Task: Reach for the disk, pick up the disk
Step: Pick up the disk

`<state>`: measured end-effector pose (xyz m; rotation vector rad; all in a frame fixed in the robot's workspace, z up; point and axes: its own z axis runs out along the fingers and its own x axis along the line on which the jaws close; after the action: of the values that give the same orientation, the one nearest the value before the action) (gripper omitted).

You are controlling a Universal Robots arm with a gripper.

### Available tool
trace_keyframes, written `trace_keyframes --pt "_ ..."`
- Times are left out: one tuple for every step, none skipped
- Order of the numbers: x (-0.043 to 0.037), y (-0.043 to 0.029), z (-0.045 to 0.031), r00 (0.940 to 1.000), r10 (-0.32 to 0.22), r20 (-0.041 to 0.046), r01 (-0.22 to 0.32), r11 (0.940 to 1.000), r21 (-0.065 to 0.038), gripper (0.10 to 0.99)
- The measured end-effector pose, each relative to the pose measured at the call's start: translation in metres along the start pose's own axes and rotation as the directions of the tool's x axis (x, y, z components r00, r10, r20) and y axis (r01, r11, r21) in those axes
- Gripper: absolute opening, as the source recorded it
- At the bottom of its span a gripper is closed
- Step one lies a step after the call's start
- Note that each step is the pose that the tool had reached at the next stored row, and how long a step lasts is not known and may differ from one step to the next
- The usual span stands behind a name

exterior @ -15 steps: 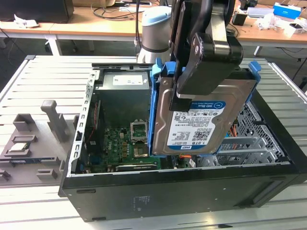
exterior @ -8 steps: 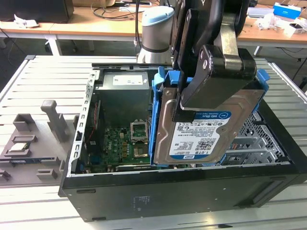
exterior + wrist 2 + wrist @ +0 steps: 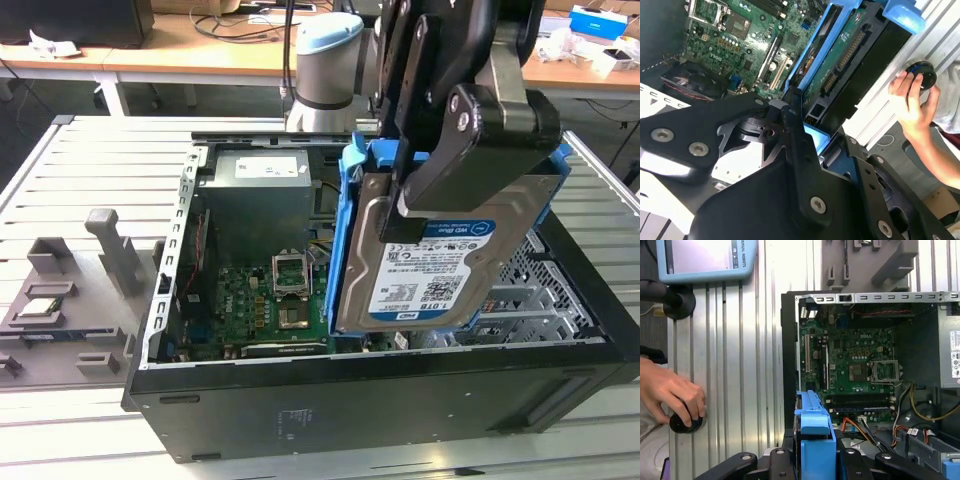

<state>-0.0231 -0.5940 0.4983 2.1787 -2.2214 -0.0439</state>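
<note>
The disk is a silver hard drive with a white-and-blue label and a blue bracket along its sides. It hangs tilted, nearly on edge, above the open computer case, clear of the drive cage. My gripper is shut on it from above, with one black finger across the labelled face. In the second wrist view the disk's green circuit-board underside runs out from between the fingers. In the first wrist view the blue bracket stands up between the black gripper links.
The open black computer case lies on a slatted metal table, with the motherboard, power supply and cables inside. A grey fixture sits at the exterior view's left. A person's hand holds a black knob beside the case.
</note>
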Motion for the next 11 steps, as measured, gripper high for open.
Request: trace_keyframes --pt "-0.0023 -0.0043 -0.0002 1.0 -0.003 -0.0002 0.003 1.0 0.0 0.369" --pt "-0.0035 -0.007 -0.0002 1.0 -0.005 -0.0002 0.005 1.0 0.0 0.369" --pt "-0.0045 -0.0093 -0.0003 1.0 -0.007 -0.0002 0.007 1.0 0.0 0.369" --pt "-0.0051 -0.0108 -0.0003 1.0 -0.008 -0.0002 0.008 1.0 0.0 0.369" --pt "-0.0062 -0.014 -0.0004 1.0 -0.01 -0.0003 0.01 1.0 0.0 0.369" --pt "-0.0067 -0.0154 -0.0005 0.9999 -0.011 -0.0004 0.011 0.9999 0.0 0.369" --pt "-0.0072 -0.017 -0.0005 0.9999 -0.012 -0.0004 0.012 0.9999 0.0 0.369" --pt "-0.0079 -0.0191 -0.0005 0.9999 -0.013 -0.0005 0.013 0.9999 0.0 0.369" --pt "-0.0083 -0.0206 -0.0005 0.9999 -0.014 -0.0005 0.014 0.9999 0.0 0.369" --pt "-0.0089 -0.0224 -0.0006 0.9999 -0.015 -0.0006 0.015 0.9999 0.0 0.369" --pt "-0.0093 -0.0237 -0.0007 0.9999 -0.016 -0.0007 0.016 0.9999 0.0 0.369"
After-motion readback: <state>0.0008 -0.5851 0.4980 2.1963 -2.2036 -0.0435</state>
